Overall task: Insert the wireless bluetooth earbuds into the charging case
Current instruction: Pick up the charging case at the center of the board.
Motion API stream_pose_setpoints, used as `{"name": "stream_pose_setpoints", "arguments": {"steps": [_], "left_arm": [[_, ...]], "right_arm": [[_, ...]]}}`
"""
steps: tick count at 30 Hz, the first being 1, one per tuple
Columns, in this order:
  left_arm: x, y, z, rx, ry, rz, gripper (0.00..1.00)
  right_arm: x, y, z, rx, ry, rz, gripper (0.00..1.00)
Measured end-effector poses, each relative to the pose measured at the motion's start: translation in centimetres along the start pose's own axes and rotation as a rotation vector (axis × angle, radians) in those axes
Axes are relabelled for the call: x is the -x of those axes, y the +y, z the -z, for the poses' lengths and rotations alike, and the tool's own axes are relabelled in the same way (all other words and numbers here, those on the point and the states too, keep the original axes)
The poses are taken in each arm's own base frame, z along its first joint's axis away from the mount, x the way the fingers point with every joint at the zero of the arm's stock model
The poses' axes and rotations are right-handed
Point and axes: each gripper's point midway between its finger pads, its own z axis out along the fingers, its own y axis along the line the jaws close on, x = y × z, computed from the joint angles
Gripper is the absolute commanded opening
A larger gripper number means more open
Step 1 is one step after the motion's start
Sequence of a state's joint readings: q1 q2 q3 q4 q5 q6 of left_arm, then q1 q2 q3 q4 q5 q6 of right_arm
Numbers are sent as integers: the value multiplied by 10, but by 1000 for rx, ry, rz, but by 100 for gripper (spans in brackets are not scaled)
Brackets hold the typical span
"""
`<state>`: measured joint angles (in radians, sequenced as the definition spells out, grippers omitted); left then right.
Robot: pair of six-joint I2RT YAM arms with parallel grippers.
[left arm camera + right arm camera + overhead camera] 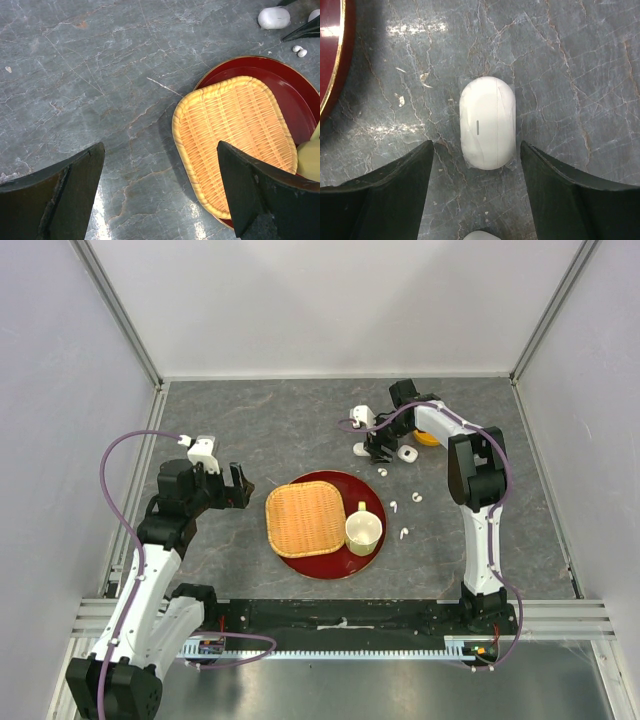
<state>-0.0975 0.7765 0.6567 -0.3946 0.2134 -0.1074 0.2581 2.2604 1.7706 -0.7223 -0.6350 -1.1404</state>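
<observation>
A closed white charging case point(487, 123) lies flat on the grey table, its near end between the tips of my right gripper point(476, 145). The jaws are open, with a gap on each side of the case. The rounded top of a second white case point(482, 235) shows at the bottom edge. From above, my right gripper point(380, 445) hangs between the two cases point(359, 449) point(407, 453). Several tiny white earbuds point(384, 472) point(414, 495) point(404, 534) lie loose on the table right of the plate. My left gripper point(228, 485) point(160, 145) is open and holds nothing, left of the basket.
A red plate point(330, 565) carries a woven basket point(300, 518) and a cream cup point(362, 528). An orange object point(427, 437) lies behind the right gripper. The plate rim point(330, 75) shows in the right wrist view. White walls close in the table.
</observation>
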Motion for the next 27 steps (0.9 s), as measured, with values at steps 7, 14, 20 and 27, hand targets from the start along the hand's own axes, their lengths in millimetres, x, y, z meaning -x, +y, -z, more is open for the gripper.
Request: {"name": "stream_pose_setpoints", "arguments": {"steps": [7,14,20,27], "left_arm": [[0,0,0,0,0,0,100],[0,0,0,1,2,0,100],[-1,0,-1,1,7,1,100],[-1,0,-1,0,7,1,100]], "right_arm": [[-2,0,-3,6,5,-4,73],[-2,0,-5,16,5,-10,63],[-2,6,-6,35,6,-22,44],[-2,6,-6,35,7,-20,24]]}}
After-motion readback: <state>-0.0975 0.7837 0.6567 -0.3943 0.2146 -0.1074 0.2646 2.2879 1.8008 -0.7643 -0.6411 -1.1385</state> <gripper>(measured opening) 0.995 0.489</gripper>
